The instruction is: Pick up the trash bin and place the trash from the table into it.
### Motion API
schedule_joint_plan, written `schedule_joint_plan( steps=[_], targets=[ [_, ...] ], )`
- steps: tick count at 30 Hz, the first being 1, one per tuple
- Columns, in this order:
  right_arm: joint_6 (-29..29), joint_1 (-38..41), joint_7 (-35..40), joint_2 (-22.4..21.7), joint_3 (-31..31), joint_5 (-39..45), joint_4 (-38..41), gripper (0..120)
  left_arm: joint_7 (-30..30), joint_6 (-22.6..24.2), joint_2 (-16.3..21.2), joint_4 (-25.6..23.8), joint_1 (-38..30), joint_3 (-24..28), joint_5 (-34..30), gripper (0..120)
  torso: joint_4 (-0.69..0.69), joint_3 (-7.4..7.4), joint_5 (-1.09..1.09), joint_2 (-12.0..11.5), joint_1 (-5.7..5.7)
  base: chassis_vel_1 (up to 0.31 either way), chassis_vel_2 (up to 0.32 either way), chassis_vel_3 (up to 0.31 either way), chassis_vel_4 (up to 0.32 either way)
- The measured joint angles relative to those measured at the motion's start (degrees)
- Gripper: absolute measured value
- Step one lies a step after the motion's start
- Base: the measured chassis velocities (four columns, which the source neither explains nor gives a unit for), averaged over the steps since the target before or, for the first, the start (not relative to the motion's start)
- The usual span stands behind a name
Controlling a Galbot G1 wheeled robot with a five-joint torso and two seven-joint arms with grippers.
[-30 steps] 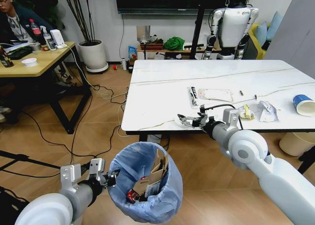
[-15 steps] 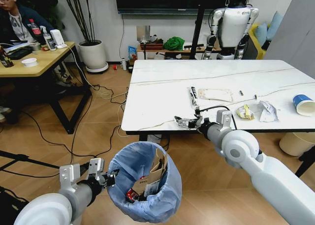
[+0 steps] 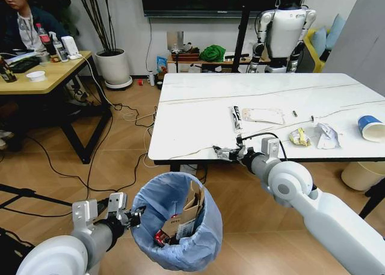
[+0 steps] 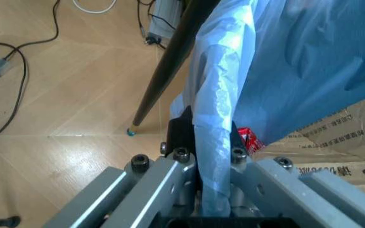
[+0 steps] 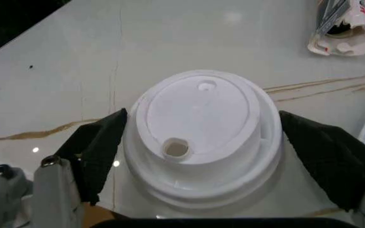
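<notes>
At the lower left of the head view, the left gripper is clamped on the rim of the trash bin, which is held above the wooden floor in front of the table's near edge. In the left wrist view the light-blue bag is seen pinched between the closed metal fingers, with torn brown cardboard and a small red wrapper lying inside the bin. Further right, the right gripper is positioned at the near edge of the table, low over the marble-look top. In the right wrist view a white plastic cup lid is seen lying flat on the table between the black padded fingers, which are spread wide on either side of it; whether the pads touch the lid cannot be told. Beyond it lies a crumpled white packet. On the tabletop to the right are seen a flat clear wrapper, a yellowish wrapper, crumpled white paper and, near the far right edge, a blue-and-white paper cup on its side.
</notes>
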Motion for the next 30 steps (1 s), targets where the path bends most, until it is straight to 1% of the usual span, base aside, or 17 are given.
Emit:
schedule_joint_plan(
  steps=[1, 3, 5, 6, 9, 10, 11, 13, 15, 17, 22, 25, 26, 29, 30],
  targets=[
    [0.0, 0.0, 0.0, 0.0, 0.0, 0.0, 0.0, 84, 0.0, 0.0, 0.0, 0.0, 0.0, 0.0, 0.0, 0, 0.0, 0.0, 0.0, 0.0, 0.0, 0.0, 0.0, 0.0, 0.0],
    [0.0, 0.0, 0.0, 0.0, 0.0, -0.5, -0.2, 74, 0.0, 0.0, 0.0, 0.1, -0.1, 0.0, 0.0, 0, 0.0, 0.0, 0.0, 0.0, 0.0, 0.0, 0.0, 0.0, 0.0],
    [0.0, -0.1, -0.1, 0.0, 0.0, -0.9, -0.2, 67, 0.1, 0.0, 0.1, 0.1, -0.1, 0.0, -0.1, 0, 0.0, 0.0, 0.0, 0.0, 0.0, 0.0, 0.0, 0.0, 0.0],
    [0.0, -0.1, -0.1, 0.0, 0.0, -0.9, -0.2, 67, 0.1, 0.0, 0.1, 0.1, -0.1, 0.0, -0.1, 0, 0.0, 0.0, 0.0, 0.0, 0.0, 0.0, 0.0, 0.0, 0.0],
    [0.1, -0.2, -0.2, 0.0, 0.0, -1.2, -0.2, 57, 0.2, 0.0, 0.2, 0.2, -0.2, 0.0, -0.1, 0, 0.0, 0.0, 0.0, 0.0, 0.0, 0.0, 0.0, 0.0, 0.0],
    [0.1, -0.2, -0.2, 0.0, 0.0, -1.2, -0.2, 57, 0.2, 0.0, 0.2, 0.2, -0.2, 0.0, -0.1, 0, 0.0, 0.0, 0.0, 0.0, 0.0, 0.0, 0.0, 0.0, 0.0],
    [0.1, -0.1, -0.2, -0.1, 0.0, -1.2, -0.1, 51, 0.2, 0.0, 0.2, 0.2, -0.2, 0.0, -0.1, 0, 0.0, 0.0, 0.0, 0.0, 0.0, 0.0, 0.0, 0.0, 0.0],
    [0.1, -0.1, -0.2, -0.1, 0.0, -1.2, -0.1, 51, 0.2, 0.0, 0.2, 0.2, -0.2, 0.0, -0.1, 0, 0.0, 0.0, 0.0, 0.0, 0.0, 0.0, 0.0, 0.0, 0.0],
    [0.1, 0.0, -0.2, -0.2, 0.4, -1.3, 0.5, 45, 0.2, 0.0, 0.0, 0.2, -0.2, 0.0, -0.1, 0, 0.0, 0.01, 0.01, 0.0, 0.0, 0.0, 0.0, 0.0, 0.0],
    [0.1, 0.2, -0.3, -0.3, 0.8, -1.3, 1.2, 43, 0.2, 0.0, -0.1, 0.2, -0.2, 0.1, 0.0, 0, 0.0, 0.01, 0.0, 0.0, 0.0, 0.0, 0.0, 0.0, 0.0],
    [0.1, 0.3, -0.5, -0.9, 2.1, -1.0, 4.0, 43, 0.2, 0.0, -0.2, 0.4, -0.2, 0.3, 0.2, 0, 0.0, 0.01, 0.0, 0.0, 0.0, 0.0, 0.0, 0.0, 0.0],
    [-0.1, 0.2, -0.6, -1.6, 3.2, 0.3, 7.2, 43, 0.2, 0.0, -0.2, 0.6, -0.2, 0.4, 0.2, 0, 0.0, 0.01, 0.0, 0.0, 0.0, 0.0, 0.0, 0.0, 0.0],
    [-0.1, 0.2, -0.6, -1.6, 3.2, 0.3, 7.2, 43, 0.2, 0.0, -0.2, 0.6, -0.2, 0.4, 0.2, 0, 0.0, 0.01, 0.0, 0.0, 0.0, 0.0, 0.0, 0.0, 0.0],
    [-0.7, -0.2, -0.6, -2.6, 3.8, 2.9, 11.3, 43, 0.2, 0.0, -0.2, 1.1, -0.4, 0.5, 0.3, 0, 0.0, 0.0, 0.0, 0.0, 0.0, 0.0, 0.0, 0.0, 0.0],
    [-0.7, -0.2, -0.6, -2.6, 3.8, 2.9, 11.3, 43, 0.2, 0.0, -0.2, 1.1, -0.4, 0.5, 0.3, 0, 0.0, 0.0, 0.0, 0.0, 0.0, 0.0, 0.0, 0.0, 0.0]
  ],
)
